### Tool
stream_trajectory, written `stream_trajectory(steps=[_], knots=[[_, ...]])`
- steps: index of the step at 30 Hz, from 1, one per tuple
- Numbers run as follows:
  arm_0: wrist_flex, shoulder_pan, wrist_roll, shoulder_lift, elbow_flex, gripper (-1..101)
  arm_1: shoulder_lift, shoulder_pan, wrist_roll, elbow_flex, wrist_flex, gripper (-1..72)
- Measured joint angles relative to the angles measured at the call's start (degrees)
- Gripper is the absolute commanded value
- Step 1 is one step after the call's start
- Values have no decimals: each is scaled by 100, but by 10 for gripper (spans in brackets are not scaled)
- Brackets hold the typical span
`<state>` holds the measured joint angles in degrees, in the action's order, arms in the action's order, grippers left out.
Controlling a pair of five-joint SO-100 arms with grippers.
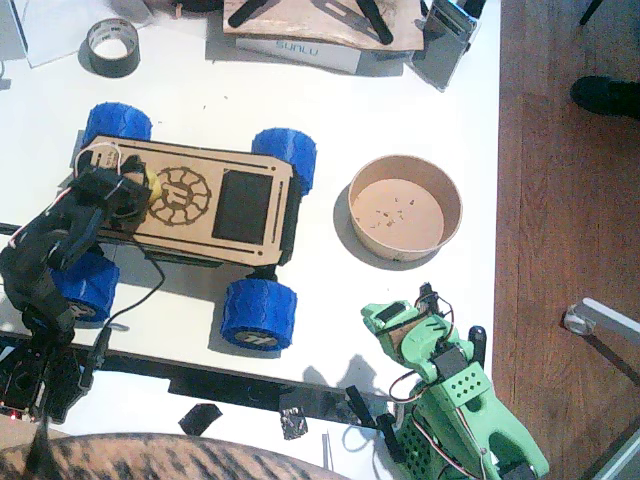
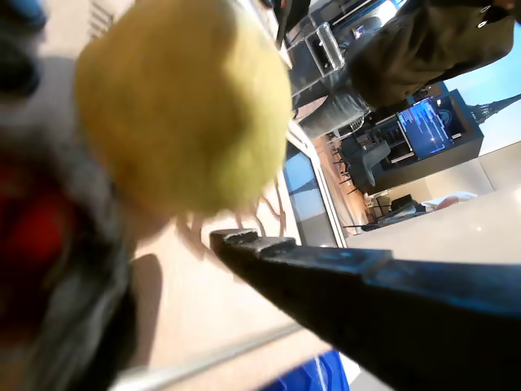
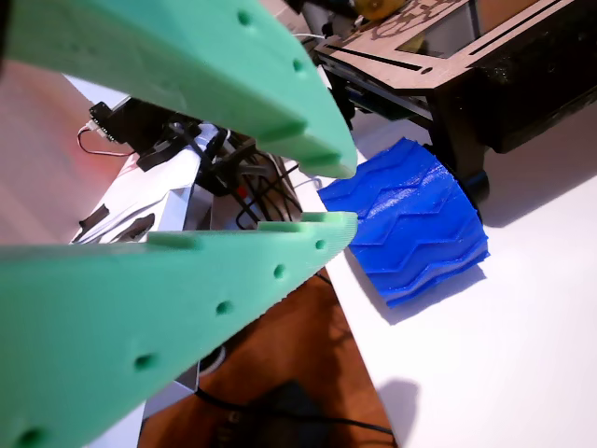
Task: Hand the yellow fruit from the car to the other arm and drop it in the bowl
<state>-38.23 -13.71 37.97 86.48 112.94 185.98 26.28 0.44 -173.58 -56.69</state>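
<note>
Closest to the lens in a wrist view, filling the upper left: the yellow fruit (image 2: 183, 106), round and dull, blurred, with one dark finger (image 2: 383, 301) of the left gripper (image 1: 125, 190) reaching in under it from the lower right; beyond, pale plywood of the car (image 2: 228, 301) and a sliver of blue wheel at the bottom edge. Seen from the fixed view: black left arm (image 1: 55, 260) bent over the car's left end, gripper down at the fruit (image 1: 150, 184), only a small yellow edge showing beside the engraved gear emblem (image 1: 182, 193); jaws on either side of the fruit, but whether actually pinching it, cannot tell. Resting flat on the white table (image 1: 420, 110): car (image 1: 215, 205) on four blue wheels, black square panel (image 1: 242, 205) right of the emblem. To the car's right, apart from it: tan bowl (image 1: 405, 207), a few small dark bits inside. At the near edge, lower right: the other arm (image 1: 465, 415), light green, folded low, right gripper (image 1: 390, 322) pointing toward the car's near right wheel (image 1: 258, 313). From its own wrist view: two green fingers (image 3: 233, 271) spread, tips apart, holding nothing, the blue wheel (image 3: 410, 224) just beyond them. Far left corner: grey tape roll (image 1: 112, 46). Bottom left: striped fabric (image 1: 160, 458).
</note>
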Motion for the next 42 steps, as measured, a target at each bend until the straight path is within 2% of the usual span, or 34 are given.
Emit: stream_trajectory(steps=[4, 15, 21, 23, 42], knots=[[-237, -53, 0, -413, -492, 440, 0, 0, 0, 0, 0, 1], [-246, -185, 0, -536, -659, 428, 0, 0, 0, 0, 0, 1], [-246, -167, 0, -554, -659, 67, 0, 0, 0, 0, 0, 1], [-246, -167, 0, -554, -668, 4, 0, 0, 0, 0, 0, 1], [-246, -167, -26, -633, -729, 1, 0, 44, 0, 0, 0, 1]])
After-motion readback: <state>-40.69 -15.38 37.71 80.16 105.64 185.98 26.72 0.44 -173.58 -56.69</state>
